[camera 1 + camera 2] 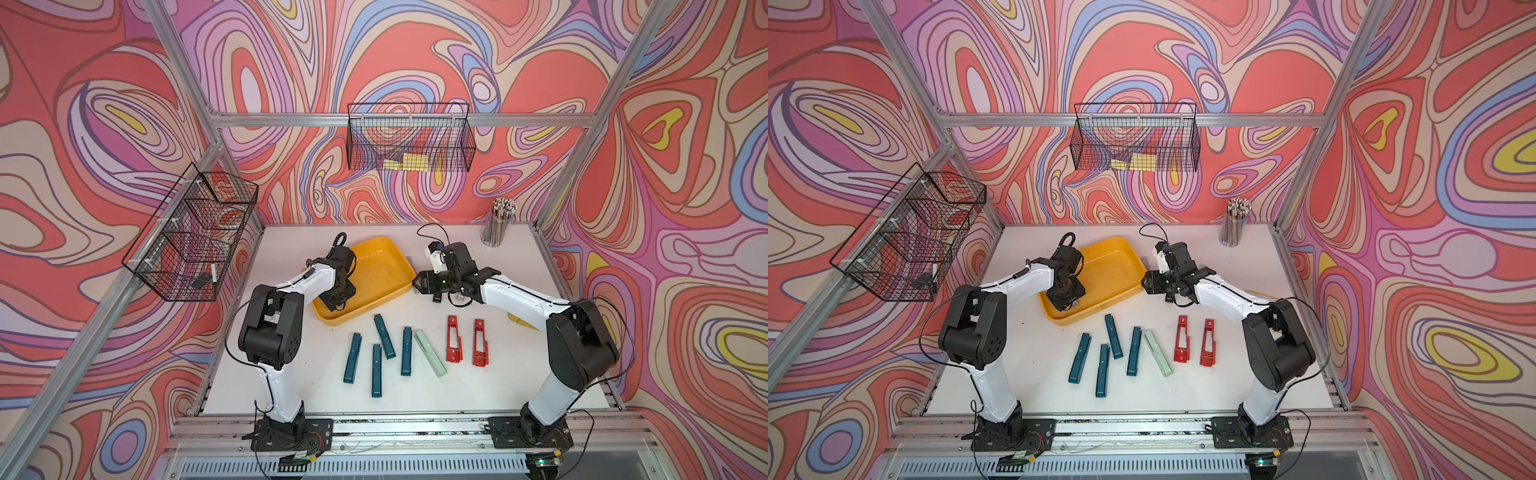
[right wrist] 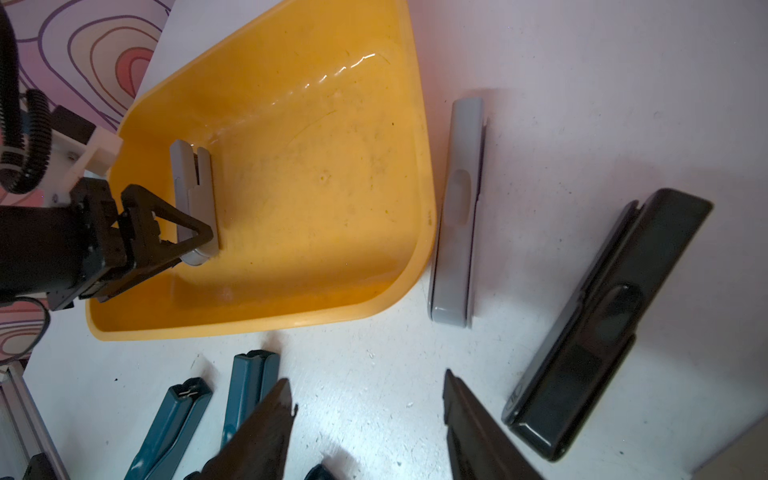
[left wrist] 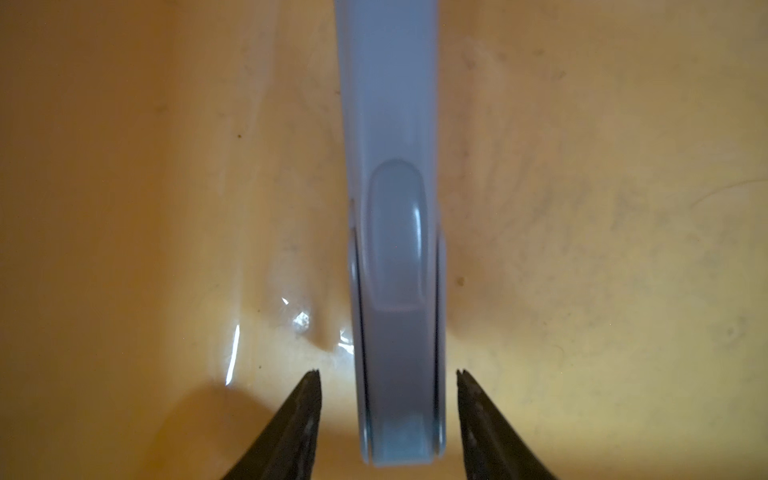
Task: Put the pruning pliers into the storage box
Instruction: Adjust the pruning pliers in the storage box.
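Grey pruning pliers (image 3: 395, 249) lie in the storage box (image 3: 124, 166), untouched inside my spread left gripper (image 3: 387, 372); my right gripper (image 2: 366, 378) gapes empty.

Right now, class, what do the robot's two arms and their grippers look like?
The left arm and right arm have white link shells, bulky black joint housings and black base plates, with black cables looping alongside. The left gripper and right gripper have black, tapered, triangular fingers.
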Robot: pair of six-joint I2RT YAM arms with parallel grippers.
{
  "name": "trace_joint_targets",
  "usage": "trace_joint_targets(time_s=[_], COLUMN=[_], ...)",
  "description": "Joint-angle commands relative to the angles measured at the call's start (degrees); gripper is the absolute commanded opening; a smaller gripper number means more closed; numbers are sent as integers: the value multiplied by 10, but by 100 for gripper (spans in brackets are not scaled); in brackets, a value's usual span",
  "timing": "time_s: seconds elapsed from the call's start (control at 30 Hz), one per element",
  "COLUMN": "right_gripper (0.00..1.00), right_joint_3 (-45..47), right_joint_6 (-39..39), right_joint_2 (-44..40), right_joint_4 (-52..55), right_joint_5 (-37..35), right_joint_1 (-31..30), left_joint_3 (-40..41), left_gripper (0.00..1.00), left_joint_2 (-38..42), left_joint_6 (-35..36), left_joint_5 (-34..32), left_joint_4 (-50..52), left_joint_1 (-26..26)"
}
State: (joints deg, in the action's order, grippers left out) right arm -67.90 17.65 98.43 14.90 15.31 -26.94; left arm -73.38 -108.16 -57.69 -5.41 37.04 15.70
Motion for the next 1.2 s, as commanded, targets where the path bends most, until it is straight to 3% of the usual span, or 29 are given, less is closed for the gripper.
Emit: trace_joint_targets(time_s=[0.0,0.7,1.17], right_gripper=[61,61,61], right_joint_3=[-4,-1,-5], right_joint_6=[-6,4,5], right_joint_2=[-5,2,7], right_joint_4=[0,-9,-5], right_joint_5=[9,29,31], right_joint_1=[4,5,6], left_joint_3=[-16,-16,-21], left_gripper=[44,35,47], left_joint_2=[-8,27,36], left_joint_6=[-6,33,46], left_joint_5=[-7,-81,-76], left_joint_4=[10,99,121], left_joint_1=[1,-16,-18])
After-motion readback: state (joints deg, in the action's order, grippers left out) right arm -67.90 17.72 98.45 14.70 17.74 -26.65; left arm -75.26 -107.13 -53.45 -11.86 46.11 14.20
